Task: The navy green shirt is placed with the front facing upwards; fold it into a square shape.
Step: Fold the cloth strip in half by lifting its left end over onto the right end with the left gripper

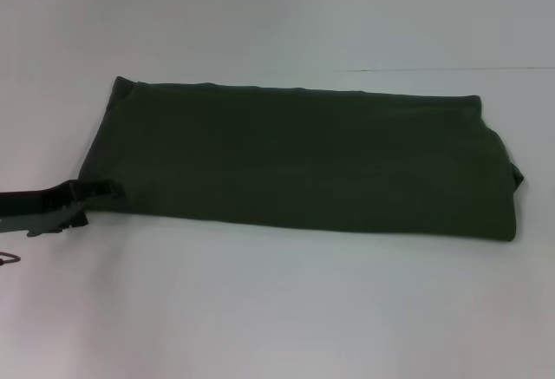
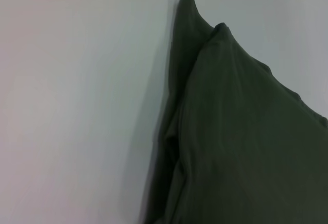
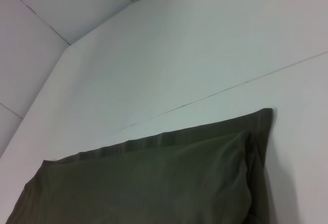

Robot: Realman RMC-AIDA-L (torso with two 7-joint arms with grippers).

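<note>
The navy green shirt (image 1: 303, 158) lies on the white table as a long dark band running left to right, with no print showing. My left gripper (image 1: 100, 195) reaches in low from the left edge and sits at the shirt's near left corner, dark against the dark cloth. In the left wrist view, two stacked layers of the shirt (image 2: 241, 131) end in pointed corners. A hemmed corner of the shirt (image 3: 154, 183) shows in the right wrist view. The right gripper appears in no view.
The white table (image 1: 277, 310) spreads in front of and behind the shirt. A thin seam line (image 1: 434, 70) crosses the table behind the shirt's right end and also appears as the seam line (image 3: 230, 88) in the right wrist view. A small dark object (image 1: 9, 258) sits at the left edge.
</note>
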